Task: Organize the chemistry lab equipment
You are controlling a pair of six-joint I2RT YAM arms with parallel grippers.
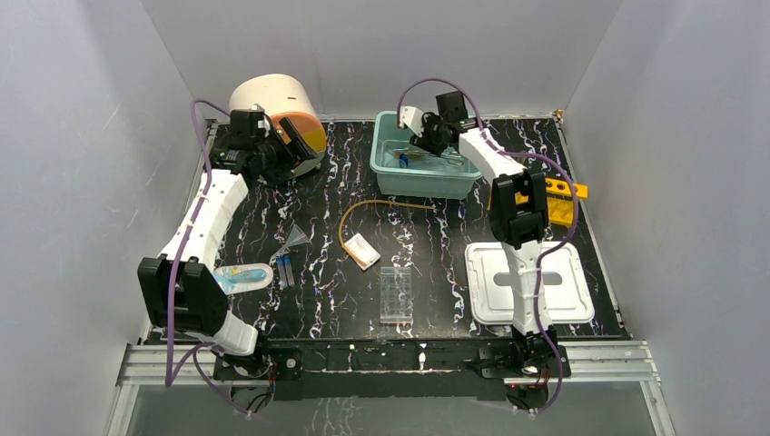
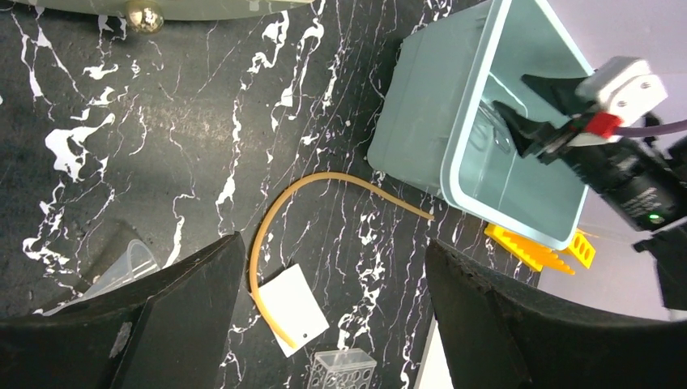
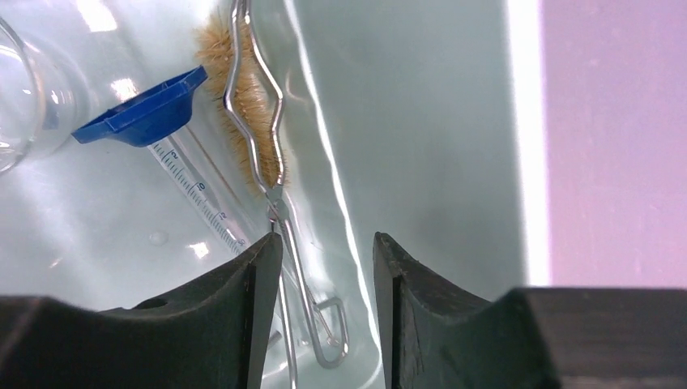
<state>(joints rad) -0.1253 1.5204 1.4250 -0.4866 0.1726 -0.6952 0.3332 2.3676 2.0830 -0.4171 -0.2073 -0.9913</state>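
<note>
Right end effector (image 3: pixel 326 237): lowered inside the teal bin (image 1: pixel 423 185); fingers parted with a gap, gripping nothing.
Left end effector (image 2: pixel 332 243): spread wide above the worktop (image 2: pixel 162 121), empty.
Bin contents: metal tongs (image 3: pixel 278 198) lie directly below the right end effector, handle running between its fingers. A tan-bristled brush (image 3: pixel 243 130) and the blue-footed cylinder (image 3: pixel 146 113) lie just ahead of them.
Below left end effector: tan-looped tag (image 2: pixel 296 312), flat on the worktop between the fingers.
Partly seen: glass vessel (image 3: pixel 16 97) cut by the frame edge; clear funnel (image 2: pixel 130 263) mostly behind one finger; clear well plate (image 2: pixel 344 369) cropped.
</note>
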